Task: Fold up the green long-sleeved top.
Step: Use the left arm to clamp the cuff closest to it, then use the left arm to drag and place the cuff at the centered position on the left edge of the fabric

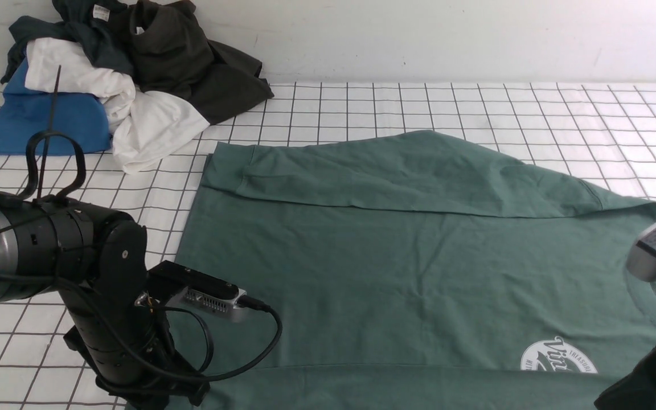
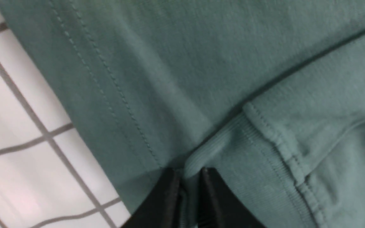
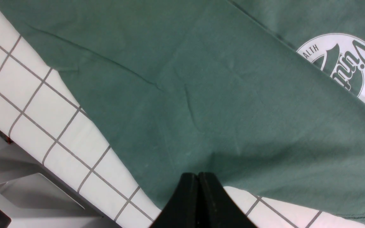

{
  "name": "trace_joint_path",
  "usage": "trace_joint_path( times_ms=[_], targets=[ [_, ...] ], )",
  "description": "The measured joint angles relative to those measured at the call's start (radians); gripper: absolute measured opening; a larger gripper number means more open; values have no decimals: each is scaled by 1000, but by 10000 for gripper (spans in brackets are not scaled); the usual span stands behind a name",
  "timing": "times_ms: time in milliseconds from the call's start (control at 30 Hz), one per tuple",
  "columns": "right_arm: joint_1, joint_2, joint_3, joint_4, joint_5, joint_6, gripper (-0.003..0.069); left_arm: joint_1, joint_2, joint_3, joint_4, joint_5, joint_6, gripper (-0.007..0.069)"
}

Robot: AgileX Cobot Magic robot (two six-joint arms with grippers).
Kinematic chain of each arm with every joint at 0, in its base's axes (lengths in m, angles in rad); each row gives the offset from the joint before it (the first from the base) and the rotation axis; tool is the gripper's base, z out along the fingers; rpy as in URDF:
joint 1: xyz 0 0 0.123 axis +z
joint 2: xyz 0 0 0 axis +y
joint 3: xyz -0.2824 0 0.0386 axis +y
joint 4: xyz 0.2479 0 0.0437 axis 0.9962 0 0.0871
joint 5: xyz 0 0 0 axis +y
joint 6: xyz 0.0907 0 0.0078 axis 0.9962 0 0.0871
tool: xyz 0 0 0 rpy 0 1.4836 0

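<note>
a: where does the green top [image 1: 408, 256] lie?

b: spread flat on the gridded surface [image 1: 476, 108], filling its middle and right. the far sleeve is folded across the body, and the white round print [image 1: 561, 356] sits near the right arm, at the near edge.

a: and the left tool [image 2: 190, 190]?

b: it is at the top's near left corner. in the front view the arm hides it. in the left wrist view its two black fingers [image 2: 169, 190] stand nearly together, with the ribbed cuff [image 2: 214, 148] of the near sleeve nipped between them. so it is closed on the top, and the cuff lies over the hem stitching, just beside the bare grid.

a: the right tool [image 3: 198, 180]?

b: at the near right edge. in the right wrist view its fingers are pressed together with no gap. their tips hang well above the edge of the green cloth, with nothing caught between them. white surface shows on both sides of the tips, and the print lies further in, well apart from them.

a: anything else on the surface?

b: a pile of clothes [image 1: 123, 74], blue, white and dark, sits in the far left corner. it is near the top's far left corner but not touching it.
</note>
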Motion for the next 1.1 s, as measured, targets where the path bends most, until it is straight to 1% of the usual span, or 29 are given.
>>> trace_joint_path(
  times_ms=[100,233,367,500,600,667,767,833,867,967,1100],
  targets=[
    [0,0,0,0,0,0,-14,0,-57,0,0,1,9,24],
    [0,0,0,-3,0,0,-14,0,-134,-32,-3,36,25,23],
    [0,0,0,-22,-17,0,-14,0,-194,-122,-9,106,35,23],
    [0,0,0,-66,-41,19,-14,0,-196,-279,-11,184,74,23],
    [0,0,0,-120,-50,61,-14,0,-161,-404,-10,223,87,23],
    [0,0,0,-139,-51,75,-14,0,-144,-450,-10,238,89,23],
    [0,0,0,-202,-51,122,-14,0,-54,-579,-7,272,92,23],
    [0,0,0,-213,-49,129,-14,0,-34,-602,-3,277,92,23],
    [0,0,0,-228,-44,140,-14,0,12,-650,9,287,92,23],
    [0,0,0,-238,-34,143,-14,0,84,-693,38,290,84,23],
    [0,0,0,-239,-30,143,-14,0,155,-713,73,293,78,23]
  ],
)
